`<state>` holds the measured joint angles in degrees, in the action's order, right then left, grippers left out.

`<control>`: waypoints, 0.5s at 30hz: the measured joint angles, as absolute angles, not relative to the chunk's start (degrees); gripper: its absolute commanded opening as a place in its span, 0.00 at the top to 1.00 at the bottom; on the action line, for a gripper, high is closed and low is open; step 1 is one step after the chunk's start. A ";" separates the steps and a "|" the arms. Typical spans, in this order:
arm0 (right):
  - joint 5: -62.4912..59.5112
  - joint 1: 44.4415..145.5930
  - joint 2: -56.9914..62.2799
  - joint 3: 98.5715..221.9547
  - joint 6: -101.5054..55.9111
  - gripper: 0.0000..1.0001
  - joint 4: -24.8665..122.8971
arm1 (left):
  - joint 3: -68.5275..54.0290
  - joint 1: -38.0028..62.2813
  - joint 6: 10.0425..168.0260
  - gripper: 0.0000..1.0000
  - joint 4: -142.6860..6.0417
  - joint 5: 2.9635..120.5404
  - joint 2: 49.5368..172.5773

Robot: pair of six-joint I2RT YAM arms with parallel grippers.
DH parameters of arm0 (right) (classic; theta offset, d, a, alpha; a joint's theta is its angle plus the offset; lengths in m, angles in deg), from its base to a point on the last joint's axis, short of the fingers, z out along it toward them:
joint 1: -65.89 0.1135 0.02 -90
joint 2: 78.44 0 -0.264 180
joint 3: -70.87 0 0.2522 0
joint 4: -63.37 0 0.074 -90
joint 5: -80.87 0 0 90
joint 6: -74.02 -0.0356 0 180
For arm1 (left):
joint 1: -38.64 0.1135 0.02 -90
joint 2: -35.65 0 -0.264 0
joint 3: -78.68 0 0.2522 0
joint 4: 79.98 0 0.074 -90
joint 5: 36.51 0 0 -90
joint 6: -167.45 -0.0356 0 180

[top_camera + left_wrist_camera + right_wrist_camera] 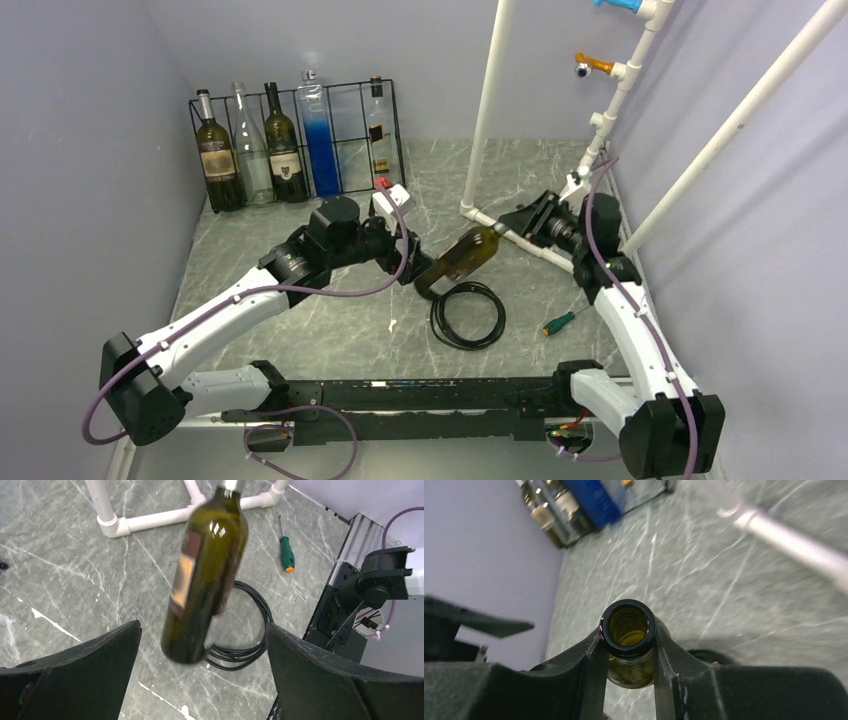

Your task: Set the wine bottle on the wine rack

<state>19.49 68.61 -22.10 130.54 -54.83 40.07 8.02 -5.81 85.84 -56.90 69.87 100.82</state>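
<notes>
Wine bottle (pixel 462 257) tilts over the table (pixel 300 325), right jaws clamped on its neck, left jaws spread wide.

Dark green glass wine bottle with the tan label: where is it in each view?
Top external: dark green glass wine bottle, centre, tilted, neck pointing right.
Left wrist: centre, label showing, base nearest the camera.
Right wrist: lower centre, open mouth facing camera, neck in right gripper.
Shared landmark: white plastic pipe frame.

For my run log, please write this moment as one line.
right gripper: shut on wine bottle neck | left gripper: open, not around its base | wine bottle: tilted, not in wine rack
</notes>
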 measured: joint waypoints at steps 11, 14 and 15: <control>19.99 81.68 -26.78 122.78 -63.40 1.00 49.69 | 4.50 -5.70 85.42 0.01 -53.31 66.11 107.90; 19.73 82.08 -26.56 121.14 -64.10 1.00 51.74 | 3.86 -5.68 85.27 0.00 -52.39 66.35 110.76; 19.67 82.10 -26.25 120.68 -64.12 1.00 51.89 | 3.62 -5.70 85.18 0.01 -52.18 66.55 111.55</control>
